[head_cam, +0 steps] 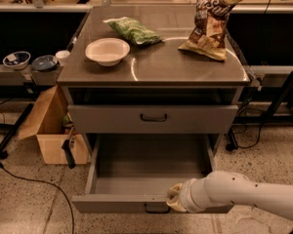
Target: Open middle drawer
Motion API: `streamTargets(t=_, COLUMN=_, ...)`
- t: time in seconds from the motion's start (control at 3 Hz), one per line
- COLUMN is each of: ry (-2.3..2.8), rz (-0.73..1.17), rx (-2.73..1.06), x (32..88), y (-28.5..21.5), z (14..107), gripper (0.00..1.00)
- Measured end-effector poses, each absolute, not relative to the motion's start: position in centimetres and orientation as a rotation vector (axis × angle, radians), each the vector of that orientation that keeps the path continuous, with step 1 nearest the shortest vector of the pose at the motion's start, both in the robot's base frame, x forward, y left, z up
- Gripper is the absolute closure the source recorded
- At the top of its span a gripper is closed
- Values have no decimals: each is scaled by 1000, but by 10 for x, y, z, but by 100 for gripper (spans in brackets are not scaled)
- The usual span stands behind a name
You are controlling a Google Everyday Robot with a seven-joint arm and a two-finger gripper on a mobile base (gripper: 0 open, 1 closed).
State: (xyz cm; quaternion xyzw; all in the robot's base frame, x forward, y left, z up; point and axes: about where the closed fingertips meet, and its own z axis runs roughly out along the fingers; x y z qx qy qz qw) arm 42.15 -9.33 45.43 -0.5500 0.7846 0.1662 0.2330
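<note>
Gripper (175, 202), pale, on white arm, at front lip of wide grey metal middle drawer (118, 203), beside small dark loop handle (156, 208); grip closed. Drawer stands well out beneath taller-fronted grey drawer (107, 119). Step judged: pull near complete. Next: free handle, back straight away.

One tabletop (176, 65) carries two snack bags, a green bag (134, 30) and a brown chip bag (212, 21), plus one white bowl (107, 50). Two drawers show: one closed upper drawer (112, 119) and one middle drawer (151, 172), pulled out. One tool (174, 199) sits at the cardboard box's front edge. One cardboard box (51, 128) stands on the floor, left.
</note>
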Motion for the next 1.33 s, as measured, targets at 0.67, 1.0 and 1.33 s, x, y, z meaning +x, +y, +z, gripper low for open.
streamTargets(t=0.67, ry=2155, rz=457, rx=-1511, x=421, y=-93, z=454, gripper=86)
streamTargets(t=1.0, ry=2155, rz=457, rx=-1511, x=421, y=-93, z=454, gripper=63)
streamTargets(t=1.33, ry=2155, rz=457, rx=-1511, x=421, y=-93, z=454, gripper=39)
